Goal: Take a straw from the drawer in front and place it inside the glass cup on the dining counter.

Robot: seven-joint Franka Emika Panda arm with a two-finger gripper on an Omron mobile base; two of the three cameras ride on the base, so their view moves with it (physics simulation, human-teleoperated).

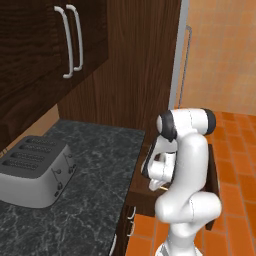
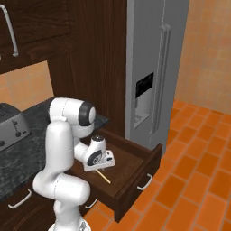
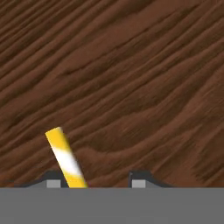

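Straw (image 3: 64,158), a thin pale yellow stick with white bands, lies flat on the brown wooden floor of the open dark brown drawer (image 2: 135,173), near its front wall. The white arm's two-finger gripper (image 3: 92,180) is low over it, jaws half apart, and I cannot tell whether they hold anything. The straw passes beside one fingertip (image 3: 53,179), not midway, so I judge the jaws may pinch only its edge and it could roll away or hang tilted when lifted.

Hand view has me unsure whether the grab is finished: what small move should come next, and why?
Probably keep closing the jaws before lifting. The gripper is down in the open drawer, and the straw lies right by one fingertip, while the other tip stands clear of it. So the straw does not look pinched yet.
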